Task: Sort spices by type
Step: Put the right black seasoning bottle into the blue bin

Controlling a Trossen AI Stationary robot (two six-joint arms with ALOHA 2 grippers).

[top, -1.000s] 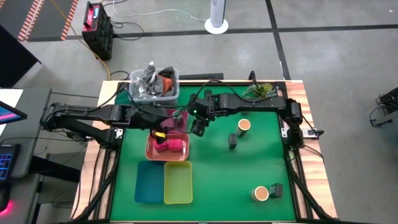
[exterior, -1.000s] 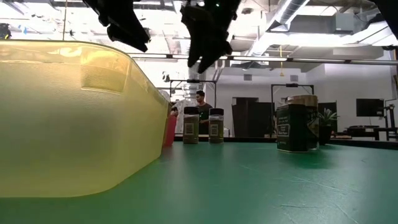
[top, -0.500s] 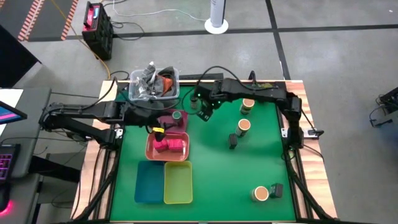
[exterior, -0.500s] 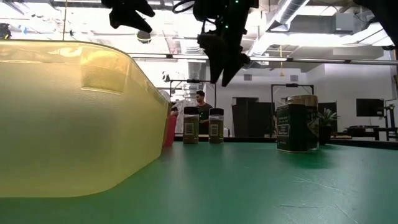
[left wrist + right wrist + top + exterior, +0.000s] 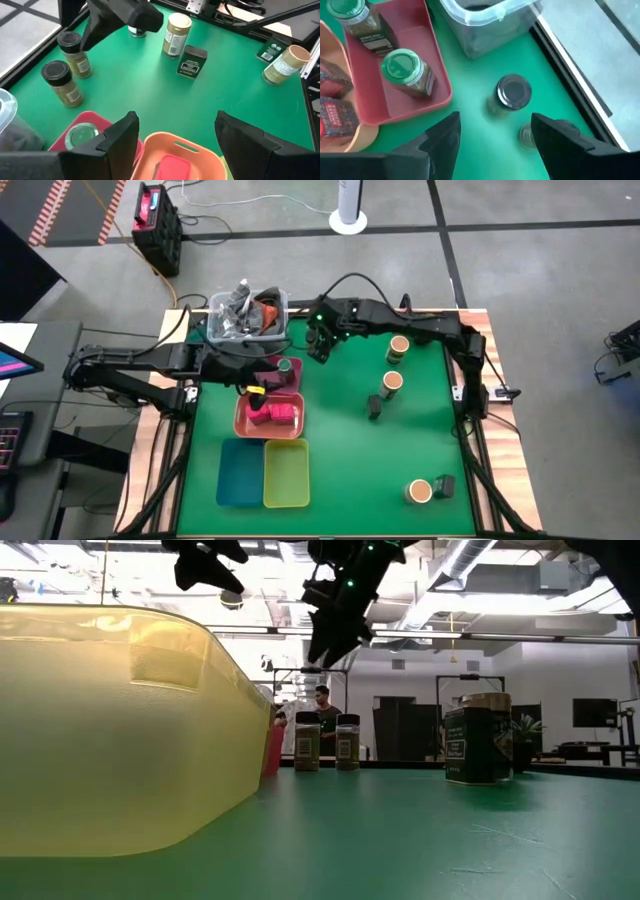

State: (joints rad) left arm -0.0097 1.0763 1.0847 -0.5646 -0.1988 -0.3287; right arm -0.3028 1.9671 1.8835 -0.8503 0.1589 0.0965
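High view. Green-topped table (image 5: pixel 340 450) with wooden edges. Left gripper (image 5: pixel 262 385) over the dark pink tray (image 5: pixel 292 383), which holds a green-lidded jar (image 5: pixel 284 366). Next to it, the salmon tray (image 5: pixel 244 420) with magenta-pink boxes (image 5: pixel 279 414); then a teal tray (image 5: pixel 238 470) and a yellow-green tray (image 5: pixel 285 473) side by side. Clear plastic bin of grey clutter (image 5: pixel 247 316) at the far left corner. Right gripper (image 5: pixel 318 345) near the bin, above the table. Tan-topped round jars: two at the far right (image 5: pixel 398 349) (image 5: pixel 391 383), one at the near right (image 5: pixel 420 491). Small dark boxes: one near the middle (image 5: pixel 374 408), one beside the near jar (image 5: pixel 446 484).

Low view. Yellow-green tray wall (image 5: pixel 120 730) fills the left. Two dark-capped jars (image 5: pixel 307 741) (image 5: pixel 347 741) stand together far back; a dark green tin (image 5: pixel 478 743) stands to the right. Both grippers hang above.

Left wrist view. Fingers (image 5: pixel 120 137) wide apart, holding nothing. Below: salmon tray rim (image 5: pixel 175 145), green-lidded jar (image 5: pixel 82 135), two dark-capped jars (image 5: pixel 62 82) (image 5: pixel 74 54).

Right wrist view. Fingers (image 5: pixel 445 140) spread, empty, above a dark-capped jar (image 5: pixel 512 93). Two green-lidded jars (image 5: pixel 407 72) (image 5: pixel 360 22) lie in the dark pink tray (image 5: pixel 427 47).
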